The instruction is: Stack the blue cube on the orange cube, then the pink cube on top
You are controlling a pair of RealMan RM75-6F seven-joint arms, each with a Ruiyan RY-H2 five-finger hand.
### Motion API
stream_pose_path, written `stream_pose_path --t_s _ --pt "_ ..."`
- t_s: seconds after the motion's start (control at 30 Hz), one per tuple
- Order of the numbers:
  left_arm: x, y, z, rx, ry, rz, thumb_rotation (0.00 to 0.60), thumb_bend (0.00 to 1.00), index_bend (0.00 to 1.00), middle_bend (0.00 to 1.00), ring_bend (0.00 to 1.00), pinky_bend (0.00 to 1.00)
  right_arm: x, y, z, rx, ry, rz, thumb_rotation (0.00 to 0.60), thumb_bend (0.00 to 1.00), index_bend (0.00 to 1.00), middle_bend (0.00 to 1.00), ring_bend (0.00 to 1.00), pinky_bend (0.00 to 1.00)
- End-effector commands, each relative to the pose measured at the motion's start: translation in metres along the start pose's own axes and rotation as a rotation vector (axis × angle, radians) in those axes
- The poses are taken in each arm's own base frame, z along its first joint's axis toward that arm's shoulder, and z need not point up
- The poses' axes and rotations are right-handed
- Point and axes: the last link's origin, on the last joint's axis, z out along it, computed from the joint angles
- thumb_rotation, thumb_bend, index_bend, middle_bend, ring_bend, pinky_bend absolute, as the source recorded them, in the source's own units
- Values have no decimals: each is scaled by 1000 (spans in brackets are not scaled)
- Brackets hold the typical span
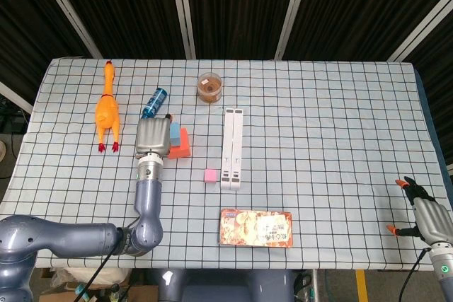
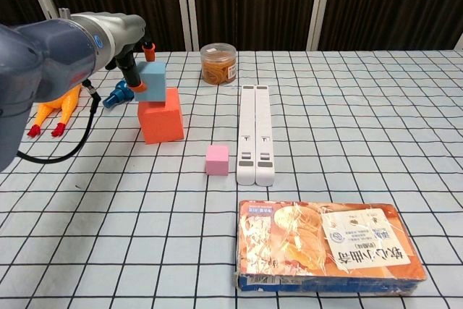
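Checkered tablecloth point(image 2: 347, 106), upper left: left hand point(image 2: 137, 66) grips blue cube point(image 2: 153, 81) atop orange cube point(image 2: 160, 115); square edges before releasing. Right hand point(image 1: 425, 218) open.

The left arm is seen reaching from the near left corner of the scene out over the table, its grey forearm extended toward the far side in the head view. The left hand point(image 1: 153, 137) is held at the end of it, back of the hand turned upward, and its orange-tipped fingers point(image 2: 135, 86) are closed around the blue cube point(image 2: 152, 81), which is thereby held. The right hand point(image 1: 429, 220) is seen only at the near right corner of the head view, well apart from the left, with its orange-tipped fingers point(image 1: 403, 183) spread apart and nothing held in them.
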Motion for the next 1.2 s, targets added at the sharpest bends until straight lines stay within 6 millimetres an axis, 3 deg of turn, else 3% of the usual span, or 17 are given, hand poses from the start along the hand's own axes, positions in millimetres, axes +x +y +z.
stream_pose_path --t_s 0.03,1.2 --pt "0 1 0 -1 1 0 600 354 273 970 803 814 0 0 0 0 -2 -1 600 41 131 46 104 213" --pt "-2 7 -4 -43 -4 1 600 354 288 969 802 814 1 0 -1 -13 -1 -13 600 42 131 46 104 213"
